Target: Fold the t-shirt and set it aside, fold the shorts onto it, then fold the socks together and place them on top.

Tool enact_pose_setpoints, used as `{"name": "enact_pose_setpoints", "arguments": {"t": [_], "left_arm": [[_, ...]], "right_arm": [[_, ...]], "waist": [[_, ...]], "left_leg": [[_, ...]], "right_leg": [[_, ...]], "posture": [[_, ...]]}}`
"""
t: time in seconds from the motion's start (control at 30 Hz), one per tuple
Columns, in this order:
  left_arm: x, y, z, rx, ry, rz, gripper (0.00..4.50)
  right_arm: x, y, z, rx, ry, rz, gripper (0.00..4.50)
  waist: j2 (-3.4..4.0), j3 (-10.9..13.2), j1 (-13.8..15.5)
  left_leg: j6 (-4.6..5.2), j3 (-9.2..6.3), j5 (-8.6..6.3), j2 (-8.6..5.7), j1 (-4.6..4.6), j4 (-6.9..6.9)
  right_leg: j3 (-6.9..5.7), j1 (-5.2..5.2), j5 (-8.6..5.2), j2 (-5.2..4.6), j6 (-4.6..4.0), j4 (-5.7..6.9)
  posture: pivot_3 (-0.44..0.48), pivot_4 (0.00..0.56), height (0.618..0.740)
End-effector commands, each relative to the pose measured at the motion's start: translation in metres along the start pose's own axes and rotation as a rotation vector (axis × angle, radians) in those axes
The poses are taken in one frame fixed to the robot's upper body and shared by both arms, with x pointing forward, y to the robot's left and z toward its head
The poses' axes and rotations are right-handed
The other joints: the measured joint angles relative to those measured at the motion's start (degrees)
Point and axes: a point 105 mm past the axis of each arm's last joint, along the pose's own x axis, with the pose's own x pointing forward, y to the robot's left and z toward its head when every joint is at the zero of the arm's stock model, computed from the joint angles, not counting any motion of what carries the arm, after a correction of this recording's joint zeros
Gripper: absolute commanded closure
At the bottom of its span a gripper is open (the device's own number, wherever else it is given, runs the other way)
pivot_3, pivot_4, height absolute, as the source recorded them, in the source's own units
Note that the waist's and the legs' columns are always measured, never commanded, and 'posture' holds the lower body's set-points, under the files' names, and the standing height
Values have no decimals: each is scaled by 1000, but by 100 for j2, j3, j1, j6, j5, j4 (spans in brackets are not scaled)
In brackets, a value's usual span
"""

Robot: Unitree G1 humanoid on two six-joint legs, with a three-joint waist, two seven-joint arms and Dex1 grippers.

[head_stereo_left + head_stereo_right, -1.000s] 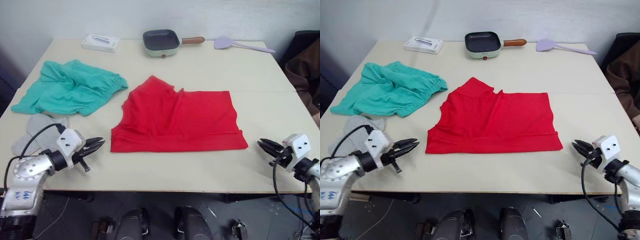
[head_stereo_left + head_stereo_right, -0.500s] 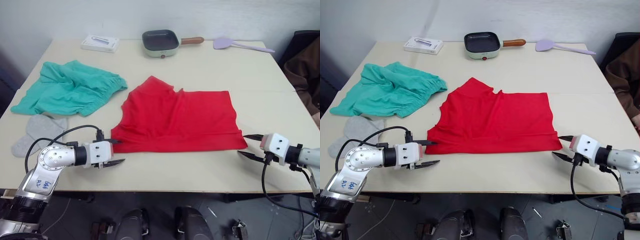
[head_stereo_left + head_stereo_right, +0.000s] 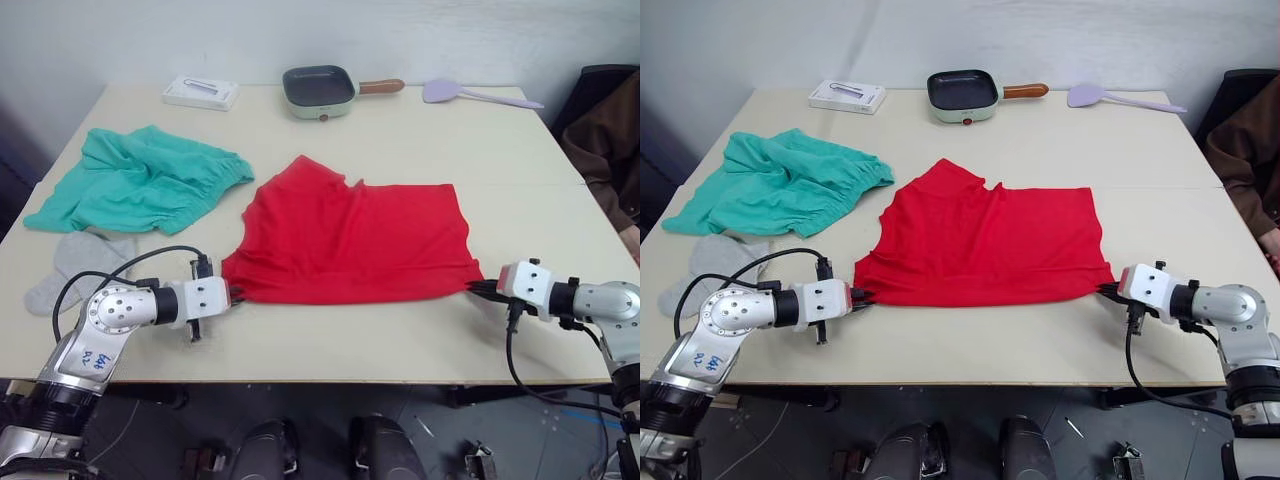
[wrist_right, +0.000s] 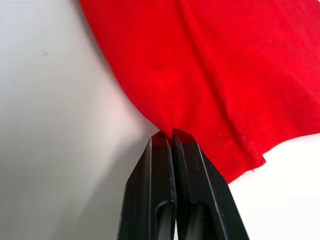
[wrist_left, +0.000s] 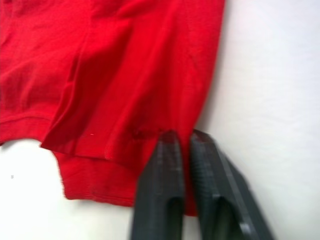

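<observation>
The red t-shirt lies flat in the middle of the table, partly folded. My left gripper is shut on its near left corner, and the left wrist view shows the fingers pinching red cloth. My right gripper is shut on the near right corner, its fingers closed on the hem. The teal shorts lie crumpled at the left. The grey socks rest just in front of the shorts, near the left edge.
Along the far edge stand a small green pan with a wooden handle, a white flat box and a lilac spatula. A brown chair or garment sits off the table's right side.
Both grippers have moved inward from the front corners to the t-shirt's near corners. They stood open half a second ago and have now shut on the cloth.
</observation>
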Motion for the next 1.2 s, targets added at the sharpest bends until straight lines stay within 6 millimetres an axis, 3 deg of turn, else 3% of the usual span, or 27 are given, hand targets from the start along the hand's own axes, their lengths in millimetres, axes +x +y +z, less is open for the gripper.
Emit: {"name": "enact_pose_setpoints", "arguments": {"t": [0.03,0.2,0.47,0.57,0.73,0.83,0.93,1.1,1.2], "left_arm": [[-10,-20,-10,-38,50,-74,4479],[-31,-37,-1,-72,40,-82,4479],[-56,-66,16,-115,48,-96,4479],[-62,-84,8,-161,87,-77,4479],[-65,-84,8,-239,68,8,4479],[-67,-85,16,-272,26,-13,3865],[-76,-92,23,-309,0,-77,2950],[-102,-80,24,-408,-15,-120,1300],[-115,-55,31,-517,-80,-100,340]], "right_arm": [[-13,4,2,-3,7,36,4500],[-32,19,4,39,6,86,4500],[-61,60,0,134,25,192,4500],[-66,85,-1,200,21,226,4500],[-62,91,0,229,26,195,4500],[-61,89,1,291,17,174,4500],[-66,98,3,320,16,224,3824],[-84,92,3,365,59,241,2066],[-95,65,10,401,68,196,1023]], "waist": [[5,-2,-5],[7,-2,-2],[8,3,40],[11,1,40],[9,1,25],[5,2,27],[5,2,30],[8,4,39],[20,11,31]], "left_leg": [[-3,0,-4,1,0,-1],[21,0,-15,2,1,-7],[14,-4,-44,0,-5,0],[18,-8,-48,1,-7,-13],[25,-8,-54,1,-6,-24],[28,-9,-56,3,-6,-25],[27,-12,-55,3,-8,-29],[21,-13,-52,1,-11,-46],[23,-13,-51,-2,-14,-46]], "right_leg": [[0,-1,-2,0,-4,0],[-3,-4,-14,1,-24,3],[-4,15,-10,1,-17,-41],[-4,16,-9,1,-15,-59],[-3,19,-5,3,-7,-82],[-4,18,-4,3,-6,-84],[-5,16,-5,4,-7,-88],[-11,15,-6,4,-10,-105],[-9,15,-5,2,-8,-109]], "posture": [[0,150,740],[0,150,740],[0,150,740],[0,150,740],[0,150,740],[0,150,740],[0,150,740],[0,150,740],[0,150,740]]}}
